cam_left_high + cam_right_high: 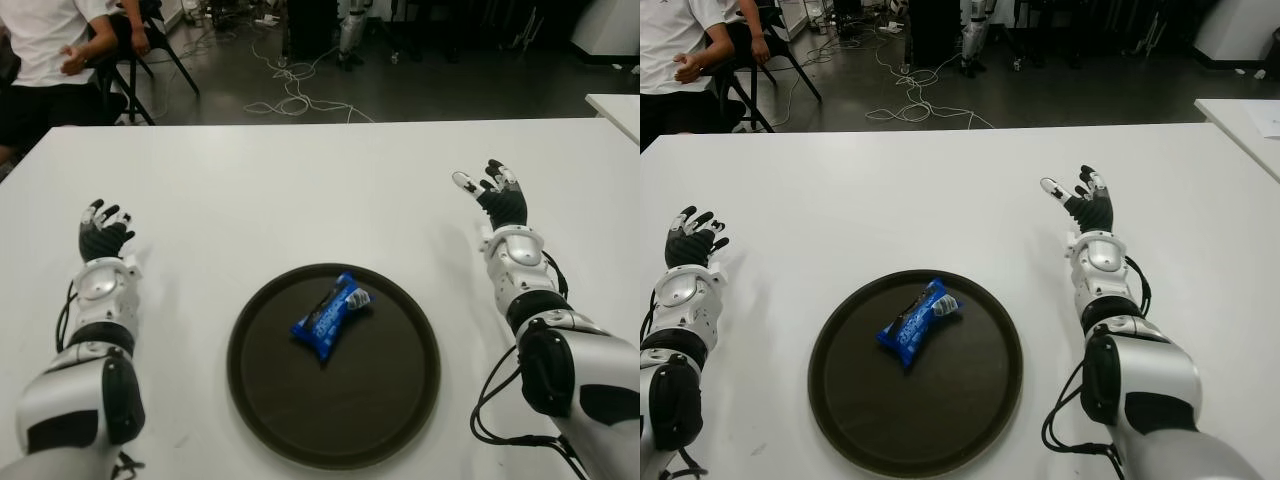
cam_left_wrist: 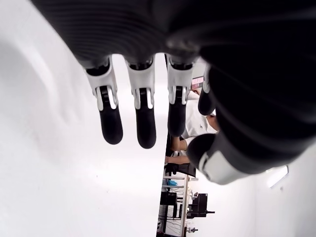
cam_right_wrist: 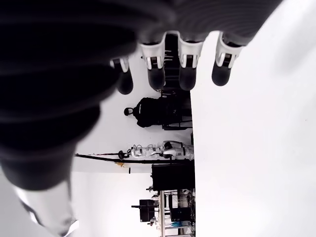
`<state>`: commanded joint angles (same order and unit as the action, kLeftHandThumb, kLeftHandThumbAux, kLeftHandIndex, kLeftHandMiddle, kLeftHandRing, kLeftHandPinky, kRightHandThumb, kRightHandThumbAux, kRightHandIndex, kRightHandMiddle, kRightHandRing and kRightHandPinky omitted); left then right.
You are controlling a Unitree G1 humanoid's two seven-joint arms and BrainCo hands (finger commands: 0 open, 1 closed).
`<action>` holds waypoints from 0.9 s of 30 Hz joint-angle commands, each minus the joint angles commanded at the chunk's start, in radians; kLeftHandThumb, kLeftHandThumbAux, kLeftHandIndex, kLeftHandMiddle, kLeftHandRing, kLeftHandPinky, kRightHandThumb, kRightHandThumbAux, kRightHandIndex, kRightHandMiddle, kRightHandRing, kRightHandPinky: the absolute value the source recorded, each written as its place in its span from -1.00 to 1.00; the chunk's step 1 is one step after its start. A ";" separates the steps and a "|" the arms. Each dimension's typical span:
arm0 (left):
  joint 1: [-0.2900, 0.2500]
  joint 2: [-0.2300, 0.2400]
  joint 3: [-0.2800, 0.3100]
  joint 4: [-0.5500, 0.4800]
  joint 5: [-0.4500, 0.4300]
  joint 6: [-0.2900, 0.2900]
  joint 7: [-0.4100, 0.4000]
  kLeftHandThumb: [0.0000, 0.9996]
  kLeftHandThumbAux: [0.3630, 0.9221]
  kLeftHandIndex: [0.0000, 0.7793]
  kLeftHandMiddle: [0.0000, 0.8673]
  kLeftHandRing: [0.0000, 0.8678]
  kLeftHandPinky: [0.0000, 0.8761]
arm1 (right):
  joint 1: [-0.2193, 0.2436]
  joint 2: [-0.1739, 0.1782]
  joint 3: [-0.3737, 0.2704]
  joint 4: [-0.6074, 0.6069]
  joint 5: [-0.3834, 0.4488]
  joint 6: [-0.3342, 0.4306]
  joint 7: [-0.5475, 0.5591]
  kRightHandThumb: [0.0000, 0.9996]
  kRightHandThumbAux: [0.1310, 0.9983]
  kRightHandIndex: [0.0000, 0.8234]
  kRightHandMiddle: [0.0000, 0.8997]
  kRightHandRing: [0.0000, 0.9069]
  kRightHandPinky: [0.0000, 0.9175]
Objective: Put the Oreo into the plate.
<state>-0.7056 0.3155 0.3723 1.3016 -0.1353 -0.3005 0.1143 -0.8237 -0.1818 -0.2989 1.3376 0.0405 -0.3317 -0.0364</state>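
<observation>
Nearest the camera, the robot's two forearms are framing the lower corners of the eye views, and between them the dark round plate (image 1: 260,400) is sitting at lower centre on the white table (image 1: 300,190). The Oreo (image 1: 328,317), a blue packet, is already lying inside the plate, slightly above its middle and tilted, so the task is looking finished.

The left hand (image 1: 103,232) is showing at the left of the frame, well apart from the plate, its fingers (image 2: 111,123) hanging loose and holding nothing. The right hand (image 1: 497,197) is showing at the upper right, fingers (image 3: 220,69) spread and likewise empty.

The packet is probably light, with a thin, slick wrapper that crinkles and biscuits inside that could crack under a hard squeeze; pinching gently across its narrow middle looks the safest hold.

At the upper left a seated person (image 1: 45,45) is being cut off by the frame edge. Printing on the wrapper is proving too small to read.
</observation>
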 joint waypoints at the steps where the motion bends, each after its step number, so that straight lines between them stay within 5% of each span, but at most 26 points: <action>1: 0.000 0.000 0.000 0.000 0.000 0.000 0.000 -0.37 0.31 -0.77 -0.59 -0.52 -0.44 | 0.000 0.000 0.002 0.000 -0.003 0.000 -0.002 -1.00 0.41 -0.90 -0.86 -0.91 -0.99; 27: -0.003 -0.001 0.006 0.003 -0.005 0.007 0.005 -0.35 0.32 -0.79 -0.57 -0.52 -0.46 | 0.003 -0.002 0.016 -0.001 -0.018 -0.004 -0.002 -1.00 0.30 -0.87 -0.84 -0.89 -1.00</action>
<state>-0.7086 0.3142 0.3788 1.3043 -0.1401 -0.2939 0.1191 -0.8210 -0.1838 -0.2834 1.3370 0.0226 -0.3359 -0.0382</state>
